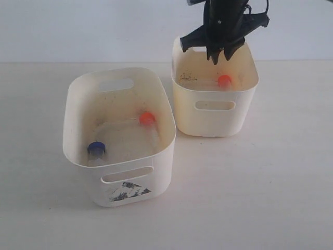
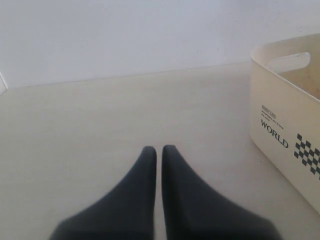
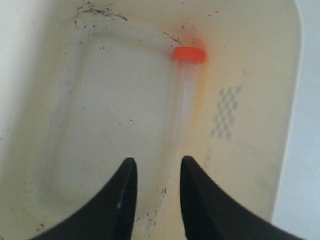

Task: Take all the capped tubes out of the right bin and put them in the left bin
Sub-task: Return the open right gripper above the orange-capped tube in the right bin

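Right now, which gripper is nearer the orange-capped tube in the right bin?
Right. The right gripper hangs in the right bin's mouth, jaws open above the tube. The left gripper, jaws shut, is over the table, outside the bin.

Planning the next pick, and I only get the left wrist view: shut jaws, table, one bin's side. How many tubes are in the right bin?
Observer: One. An orange-capped tube lies on the floor of the right bin.
Operator: And the left bin?
Observer: The left bin holds two: a second orange-capped tube and a blue-capped tube.
Operator: Where's the right arm?
Observer: The right arm hangs over the right bin. Its jaws are open, and in the right wrist view the tube lies roughly in line with the gap between them.
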`<act>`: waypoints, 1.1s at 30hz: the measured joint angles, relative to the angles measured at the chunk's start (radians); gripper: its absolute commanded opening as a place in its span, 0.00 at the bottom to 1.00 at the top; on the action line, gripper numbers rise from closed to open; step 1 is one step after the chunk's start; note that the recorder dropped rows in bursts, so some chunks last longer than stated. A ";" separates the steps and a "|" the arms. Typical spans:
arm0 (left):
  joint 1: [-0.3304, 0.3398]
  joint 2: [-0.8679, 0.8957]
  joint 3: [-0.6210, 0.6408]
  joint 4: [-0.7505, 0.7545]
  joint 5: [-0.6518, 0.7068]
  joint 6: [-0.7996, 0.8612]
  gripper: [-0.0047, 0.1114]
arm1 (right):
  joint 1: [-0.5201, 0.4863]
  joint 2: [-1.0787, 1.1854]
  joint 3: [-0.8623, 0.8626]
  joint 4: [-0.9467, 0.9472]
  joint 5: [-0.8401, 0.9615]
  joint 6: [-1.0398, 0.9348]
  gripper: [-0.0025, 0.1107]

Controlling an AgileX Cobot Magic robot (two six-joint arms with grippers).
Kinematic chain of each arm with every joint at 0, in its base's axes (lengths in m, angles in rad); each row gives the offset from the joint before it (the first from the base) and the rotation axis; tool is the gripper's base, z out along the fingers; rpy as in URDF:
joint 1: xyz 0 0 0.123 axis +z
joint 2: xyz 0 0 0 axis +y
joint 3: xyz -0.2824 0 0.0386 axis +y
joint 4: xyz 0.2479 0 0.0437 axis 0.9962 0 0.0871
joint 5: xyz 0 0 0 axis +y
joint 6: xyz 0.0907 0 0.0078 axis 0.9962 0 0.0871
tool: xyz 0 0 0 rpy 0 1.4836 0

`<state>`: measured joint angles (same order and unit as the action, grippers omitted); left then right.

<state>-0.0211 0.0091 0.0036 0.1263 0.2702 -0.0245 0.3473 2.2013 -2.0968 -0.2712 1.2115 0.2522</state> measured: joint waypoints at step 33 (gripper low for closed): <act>0.000 0.000 0.000 0.000 0.000 0.000 0.08 | -0.009 0.249 -0.107 -0.242 -0.139 0.189 0.50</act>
<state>-0.0211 0.0091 0.0036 0.1263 0.2702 -0.0245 0.3382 2.4499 -2.2036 -0.5130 1.0720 0.4411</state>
